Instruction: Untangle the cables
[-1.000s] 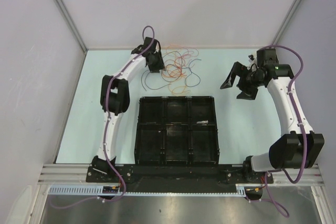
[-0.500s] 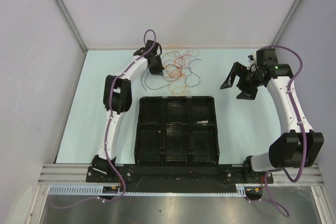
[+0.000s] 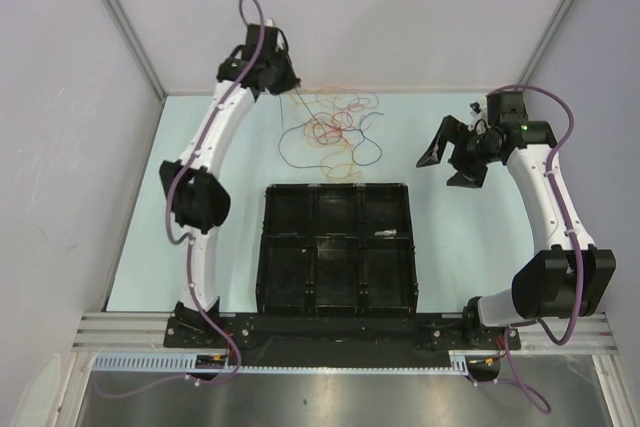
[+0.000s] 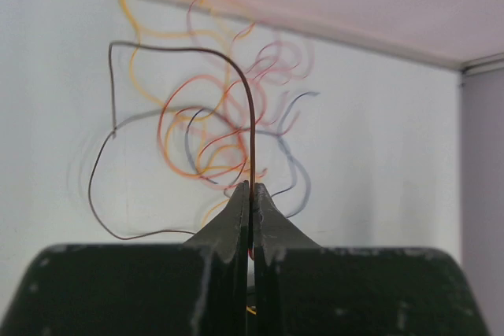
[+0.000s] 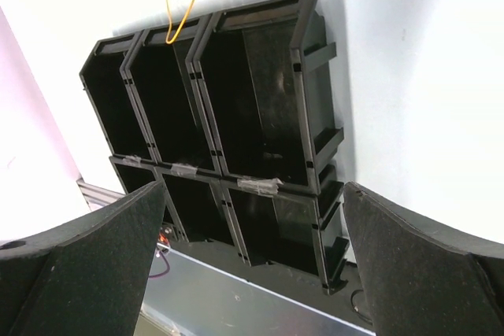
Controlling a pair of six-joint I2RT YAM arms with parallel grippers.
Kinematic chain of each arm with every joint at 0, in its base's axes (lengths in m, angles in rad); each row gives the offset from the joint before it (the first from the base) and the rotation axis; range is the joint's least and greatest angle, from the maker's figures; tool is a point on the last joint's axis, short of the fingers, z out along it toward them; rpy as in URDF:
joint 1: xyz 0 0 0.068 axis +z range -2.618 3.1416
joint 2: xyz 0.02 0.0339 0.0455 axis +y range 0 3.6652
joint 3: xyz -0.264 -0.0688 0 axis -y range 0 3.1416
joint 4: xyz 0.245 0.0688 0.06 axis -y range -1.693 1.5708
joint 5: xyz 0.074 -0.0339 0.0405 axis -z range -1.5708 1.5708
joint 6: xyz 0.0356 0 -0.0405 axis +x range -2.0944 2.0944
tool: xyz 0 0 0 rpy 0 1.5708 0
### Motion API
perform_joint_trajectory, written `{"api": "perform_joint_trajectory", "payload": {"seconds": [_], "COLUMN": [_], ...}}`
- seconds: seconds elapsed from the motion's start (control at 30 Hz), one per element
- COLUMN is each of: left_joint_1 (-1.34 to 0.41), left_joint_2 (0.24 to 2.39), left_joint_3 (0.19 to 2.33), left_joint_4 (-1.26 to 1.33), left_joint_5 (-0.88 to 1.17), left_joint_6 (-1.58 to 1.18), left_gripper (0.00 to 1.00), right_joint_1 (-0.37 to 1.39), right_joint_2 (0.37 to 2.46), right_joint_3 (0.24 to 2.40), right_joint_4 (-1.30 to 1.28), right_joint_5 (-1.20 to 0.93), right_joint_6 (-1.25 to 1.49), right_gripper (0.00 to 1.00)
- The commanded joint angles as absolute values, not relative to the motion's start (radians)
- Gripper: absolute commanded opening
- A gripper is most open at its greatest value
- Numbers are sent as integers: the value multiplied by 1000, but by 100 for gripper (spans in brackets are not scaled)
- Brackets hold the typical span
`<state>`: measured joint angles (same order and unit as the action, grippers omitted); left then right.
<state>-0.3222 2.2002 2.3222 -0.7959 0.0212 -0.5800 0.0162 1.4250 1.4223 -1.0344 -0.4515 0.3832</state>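
We have the left arm [image 3: 213, 132] stretched long toward the back edge of the pale green counter [image 3: 460, 247], just left of centre, its wrist high near the back wall. The left jaws are pinched together on one thin dark crimson wire [image 4: 250, 116]. In the left wrist view that wire rises straight out between the tips, arches over and drops away to the left. We judge that the high, far hold is meant to draw this one strand up and clear of the others, so its loops slip free rather than tighten.

The tangle of thin orange, red and dark blue cables [image 3: 338, 127] lies on the counter at the back, just beyond the black six-compartment plastic tray [image 3: 266, 247] and a little to the right of the left jaws.

The right arm [image 3: 548, 187] bends in from the right side, its wrist turned toward the tangle but well apart from it. The right jaws stand wide apart and hold nothing, placed, we judge, to pin or take a second strand.
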Motion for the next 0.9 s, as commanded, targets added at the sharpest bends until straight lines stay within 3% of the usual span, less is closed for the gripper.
{"api": "perform_joint_trajectory", "payload": {"seconds": [0.0,0.5,0.87], "left_joint_1": [-319,-322,-324], "left_joint_2": [2005,1623,1500], "left_joint_3": [2408,2418,2359], "left_joint_4": [-779,-499,-359], "left_joint_5": [31,242,393], "left_joint_6": [-614,-615,-729], "left_gripper": [0,0,0], "right_joint_1": [46,118,216], "right_joint_2": [1439,1448,1419], "right_joint_3": [1448,1450,1555], "right_joint_4": [-996,-901,-606], "right_joint_5": [-489,-561,-830], "right_joint_6": [388,440,639], "right_gripper": [100,100,100]}}
